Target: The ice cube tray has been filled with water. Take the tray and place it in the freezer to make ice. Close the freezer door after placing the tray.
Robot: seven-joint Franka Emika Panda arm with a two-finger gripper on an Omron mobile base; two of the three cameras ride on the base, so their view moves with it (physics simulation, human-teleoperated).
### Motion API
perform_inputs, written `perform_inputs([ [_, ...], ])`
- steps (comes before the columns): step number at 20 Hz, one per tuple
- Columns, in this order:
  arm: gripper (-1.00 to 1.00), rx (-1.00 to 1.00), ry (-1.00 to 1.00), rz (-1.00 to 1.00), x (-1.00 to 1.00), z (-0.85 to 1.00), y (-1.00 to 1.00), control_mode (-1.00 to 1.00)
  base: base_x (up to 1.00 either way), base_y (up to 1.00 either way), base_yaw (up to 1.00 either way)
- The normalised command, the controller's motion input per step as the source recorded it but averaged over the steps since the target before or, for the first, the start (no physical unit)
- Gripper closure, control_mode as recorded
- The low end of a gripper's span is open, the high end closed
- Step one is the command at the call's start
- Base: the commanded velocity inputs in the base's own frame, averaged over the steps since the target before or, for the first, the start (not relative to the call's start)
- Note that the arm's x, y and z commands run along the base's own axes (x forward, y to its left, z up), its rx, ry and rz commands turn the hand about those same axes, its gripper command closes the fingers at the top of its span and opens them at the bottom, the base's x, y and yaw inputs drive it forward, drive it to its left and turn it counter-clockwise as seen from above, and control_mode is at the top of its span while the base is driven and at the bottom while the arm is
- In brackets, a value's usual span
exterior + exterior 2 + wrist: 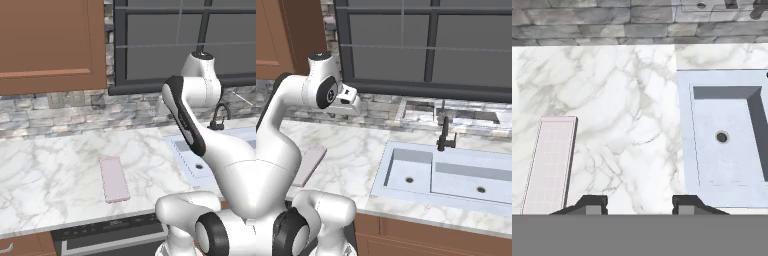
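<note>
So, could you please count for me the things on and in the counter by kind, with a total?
Ice cube tray: 1
Sink, with two bowls: 1
Faucet: 1
Total: 3

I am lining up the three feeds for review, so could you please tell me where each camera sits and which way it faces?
Left base view: behind the arm on its left, facing the counter and the ice cube tray; the arm rises at lower right.
Right base view: behind the arm on its right, facing the sink and faucet; the arm rises at lower left.
Hand view: on the hand, looking down at the counter; the tool has its fingertips at the bottom.
All three share the tray; right base and hand views share the sink.
</note>
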Motion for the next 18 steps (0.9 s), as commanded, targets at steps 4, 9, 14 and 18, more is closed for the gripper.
perform_inputs([
  [4,-1.00,0.00,0.00,-0.02,-0.15,-0.04,0.00,-1.00,0.00,0.00,0.00],
  [9,-1.00,0.00,0.00,-0.05,-0.44,-0.23,0.00,-1.00,0.00,0.00,0.00],
  [14,-1.00,0.00,-0.03,-0.05,-0.16,-0.22,0.00,-1.00,0.00,0.00,0.00],
  [18,-1.00,0.01,-0.10,-0.08,0.00,-0.03,0.00,-1.00,0.00,0.00,0.00],
])
